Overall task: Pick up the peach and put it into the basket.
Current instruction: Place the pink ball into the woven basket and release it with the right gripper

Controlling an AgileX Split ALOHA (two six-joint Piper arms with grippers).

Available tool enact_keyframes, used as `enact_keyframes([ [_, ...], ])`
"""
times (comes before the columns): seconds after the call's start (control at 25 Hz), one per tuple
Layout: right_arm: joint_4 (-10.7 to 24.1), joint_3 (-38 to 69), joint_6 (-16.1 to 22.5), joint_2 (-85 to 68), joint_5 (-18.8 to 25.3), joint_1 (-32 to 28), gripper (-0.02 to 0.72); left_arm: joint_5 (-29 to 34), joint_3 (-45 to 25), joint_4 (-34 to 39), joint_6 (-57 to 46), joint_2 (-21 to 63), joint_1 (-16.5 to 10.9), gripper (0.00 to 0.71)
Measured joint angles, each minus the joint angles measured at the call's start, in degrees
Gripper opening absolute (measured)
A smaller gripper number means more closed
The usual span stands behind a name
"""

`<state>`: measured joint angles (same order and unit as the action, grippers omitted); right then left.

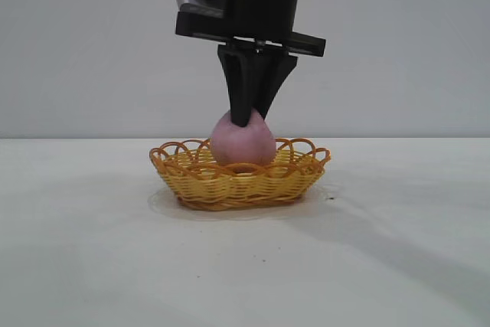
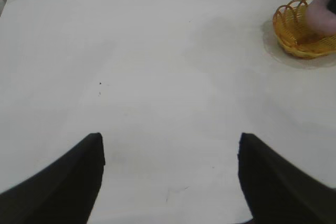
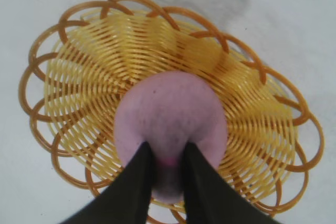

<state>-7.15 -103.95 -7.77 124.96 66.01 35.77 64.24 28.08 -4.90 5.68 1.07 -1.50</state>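
Observation:
The pale pink peach [image 1: 243,143] hangs just above the floor of the yellow wicker basket [image 1: 230,183] at the table's middle. My right gripper [image 1: 249,116] comes straight down from above and is starting to open on the peach's pointed top. In the right wrist view the two black fingers [image 3: 137,182] pinch a narrow part of the peach [image 3: 168,114] over the basket's weave [image 3: 89,66]. My left gripper [image 2: 170,145] is open and empty over bare table, far from the basket [image 2: 296,32], where the peach [image 2: 321,17] also shows.
The white table [image 1: 92,250] spreads flat all round the basket. A plain grey wall stands behind. Nothing else lies on the table.

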Motion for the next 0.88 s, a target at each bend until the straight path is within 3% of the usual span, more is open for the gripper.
enact_keyframes([
  [0.12,0.0,0.0,0.0,0.0,0.0,0.0,0.284,0.0,0.0,0.0,0.0,0.0,0.0,0.523],
  [0.28,1.4,0.0,0.0,0.0,0.0,0.0,0.269,0.0,0.0,0.0,0.0,0.0,0.0,0.523],
  [0.36,3.6,0.0,0.0,0.0,0.0,0.0,0.309,0.0,0.0,0.0,0.0,0.0,0.0,0.523],
  [0.48,7.2,-0.1,0.1,-0.5,0.0,-0.2,0.295,0.0,0.0,0.0,0.0,0.0,0.0,0.523],
  [0.56,7.8,-0.6,0.2,-1.2,0.0,-1.1,0.295,0.0,0.0,0.0,0.0,0.0,0.0,0.523],
  [0.88,7.8,-2.8,0.3,-2.7,2.2,-12.2,0.295,0.0,0.0,0.0,0.0,0.0,0.0,0.523],
])
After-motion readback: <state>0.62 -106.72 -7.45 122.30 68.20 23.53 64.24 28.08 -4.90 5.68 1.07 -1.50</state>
